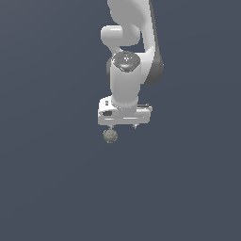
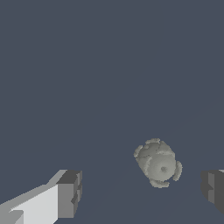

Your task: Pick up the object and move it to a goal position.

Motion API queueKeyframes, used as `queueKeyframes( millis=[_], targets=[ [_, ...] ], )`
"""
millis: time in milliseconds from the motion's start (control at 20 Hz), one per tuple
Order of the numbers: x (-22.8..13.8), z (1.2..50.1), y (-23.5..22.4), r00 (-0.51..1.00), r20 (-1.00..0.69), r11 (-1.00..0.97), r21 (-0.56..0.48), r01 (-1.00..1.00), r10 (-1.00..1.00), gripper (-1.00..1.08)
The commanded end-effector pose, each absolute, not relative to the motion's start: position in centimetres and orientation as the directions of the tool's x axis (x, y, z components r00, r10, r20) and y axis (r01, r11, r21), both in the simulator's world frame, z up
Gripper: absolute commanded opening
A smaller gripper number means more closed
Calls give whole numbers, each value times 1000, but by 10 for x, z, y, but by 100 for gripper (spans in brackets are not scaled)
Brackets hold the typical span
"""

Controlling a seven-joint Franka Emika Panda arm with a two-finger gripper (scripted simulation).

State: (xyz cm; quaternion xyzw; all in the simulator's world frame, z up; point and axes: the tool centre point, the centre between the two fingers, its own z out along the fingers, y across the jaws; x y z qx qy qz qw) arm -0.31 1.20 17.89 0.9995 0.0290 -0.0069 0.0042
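The object, a small mottled grey-olive ball (image 1: 110, 136), lies on the plain dark grey floor, just below the white gripper (image 1: 123, 126) and toward the exterior view's left of it. In the wrist view the ball (image 2: 158, 164) sits between the two dark fingertips (image 2: 70, 194), closer to one of them and touching neither. The gripper (image 2: 142, 192) is open and empty, with its jaws spread far wider than the ball. The white arm (image 1: 126, 80) rises straight up above it.
Only the flat dark grey floor (image 1: 47, 188) surrounds the arm in both views. No goal marker shows.
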Motion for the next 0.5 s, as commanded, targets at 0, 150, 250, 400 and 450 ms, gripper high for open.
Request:
queueKeyframes(
  millis=[0, 150, 250, 400, 450],
  targets=[
    [-3, 179, 12, 998, -14, -998, 8, 58, 58, 100],
    [0, 183, 10, 998, -4, -998, 11, 64, 63, 100],
    [5, 191, 7, 997, 13, -997, 17, 73, 73, 100],
    [11, 201, 3, 996, 33, -996, 25, 84, 84, 100],
    [12, 202, 3, 996, 35, -996, 26, 85, 86, 100]
  ],
)
